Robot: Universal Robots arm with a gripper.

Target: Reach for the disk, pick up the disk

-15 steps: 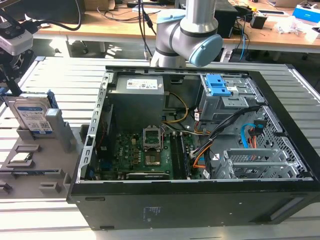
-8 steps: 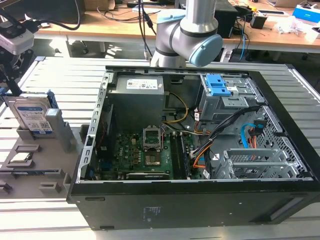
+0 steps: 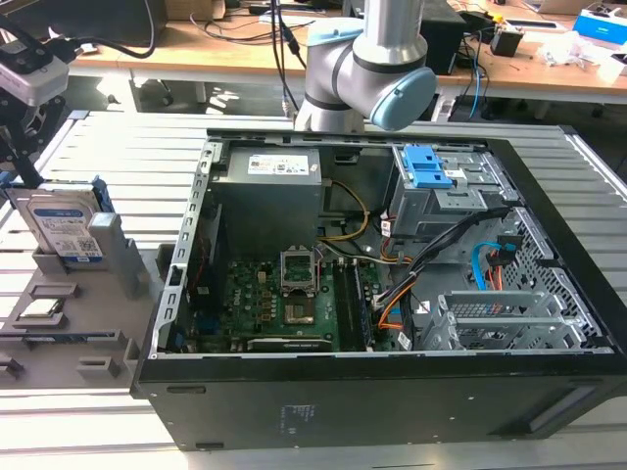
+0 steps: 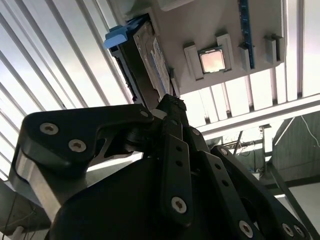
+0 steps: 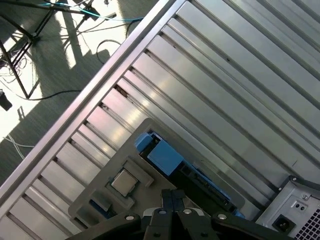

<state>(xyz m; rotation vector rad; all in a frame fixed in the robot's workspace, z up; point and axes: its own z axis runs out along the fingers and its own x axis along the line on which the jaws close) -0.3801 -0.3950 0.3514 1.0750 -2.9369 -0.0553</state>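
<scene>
Here is the slatted metal surface [image 3: 127, 147], with the open black computer case [image 3: 392, 401] taking up its middle. The grey holder [image 3: 113, 257] lies close to the surface's edge on the exterior view's left. The disk [image 3: 61, 230] stands upright on its short side in a slot at the holder's far end, label facing the camera, blue rails along its edges. In the second wrist view the disk [image 4: 152, 65] shows edge-on with its blue rail end sticking out. In the first wrist view the disk [image 5: 197, 176] is a dark strip capped in blue.

The gripper [image 5: 172, 196] hangs right over the holder, just above the disk's end nearest the surface's edge. The jaws are clenched, pads pressed flat together with nothing between them. In the second wrist view the tip of the gripper [image 4: 171, 102] sits very close to the disk's edge; whether it touches cannot be told.

A small square silver chip [image 4: 212, 61] rests in its own pocket of the holder, beside the disk's slot and apart from the disk. The arm [image 3: 362, 69] rises at the far edge of the surface, behind the case.
</scene>
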